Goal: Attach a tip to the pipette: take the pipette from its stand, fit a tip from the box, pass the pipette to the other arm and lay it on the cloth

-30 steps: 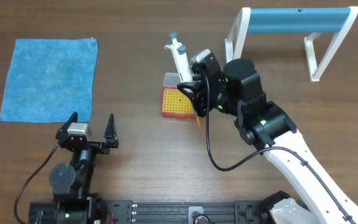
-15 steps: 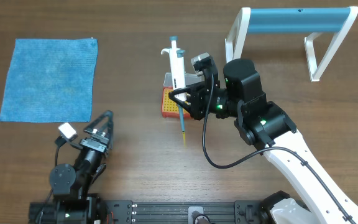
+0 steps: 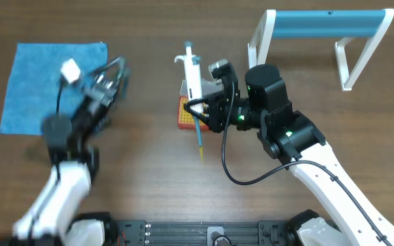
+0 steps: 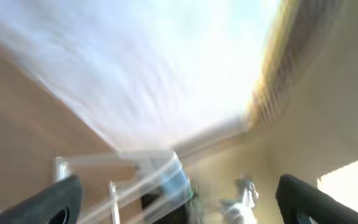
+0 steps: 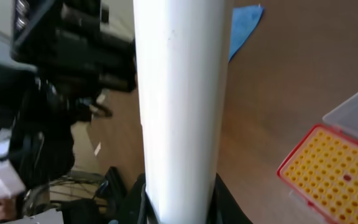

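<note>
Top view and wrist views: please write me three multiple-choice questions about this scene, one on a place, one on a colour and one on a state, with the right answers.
1. Where in the top view does the cloth lie?
A. lower right
B. centre
C. upper left

2. What colour is the grid of the tip box?
A. yellow
B. green
C. black

3. What is the state of the right claw?
A. open and empty
B. shut on the pipette
C. shut on the cloth

Answers:
1 C: the blue cloth lies flat at the upper left.
2 A: the right wrist view shows yellow holes inside a red rim.
3 B: the claw grips the white pipette body.
</note>
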`<action>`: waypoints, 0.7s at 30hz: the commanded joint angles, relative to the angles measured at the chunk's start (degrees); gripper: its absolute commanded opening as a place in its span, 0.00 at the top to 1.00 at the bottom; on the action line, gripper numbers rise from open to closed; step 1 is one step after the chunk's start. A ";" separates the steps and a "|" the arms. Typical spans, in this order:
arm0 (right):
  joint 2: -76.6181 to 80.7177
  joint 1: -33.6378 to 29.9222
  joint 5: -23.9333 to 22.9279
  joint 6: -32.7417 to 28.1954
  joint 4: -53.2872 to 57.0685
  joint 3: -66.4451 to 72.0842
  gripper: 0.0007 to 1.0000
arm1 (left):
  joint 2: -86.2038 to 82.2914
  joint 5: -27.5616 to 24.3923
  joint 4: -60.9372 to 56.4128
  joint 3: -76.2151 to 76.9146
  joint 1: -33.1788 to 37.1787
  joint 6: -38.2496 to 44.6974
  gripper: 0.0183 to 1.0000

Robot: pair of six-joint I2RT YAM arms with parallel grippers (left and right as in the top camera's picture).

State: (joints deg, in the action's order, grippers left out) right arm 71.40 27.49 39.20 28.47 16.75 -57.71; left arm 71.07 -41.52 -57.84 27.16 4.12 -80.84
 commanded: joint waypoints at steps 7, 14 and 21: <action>-0.35 -0.07 9.70 1.95 -4.42 -0.28 0.92 | 20.02 -40.09 -10.60 21.79 -14.27 6.64 0.00; -0.35 -0.09 10.99 1.92 -4.39 -0.28 0.92 | 20.06 -31.04 -10.51 21.79 -14.58 9.81 0.99; -0.37 -7.39 8.46 -8.76 19.78 -0.28 0.22 | 20.06 -8.22 44.57 21.77 -3.08 28.28 0.99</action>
State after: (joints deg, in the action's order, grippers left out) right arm 71.64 23.64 48.01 24.97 32.36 -57.84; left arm 91.11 -63.51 -29.82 48.82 -4.49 -66.04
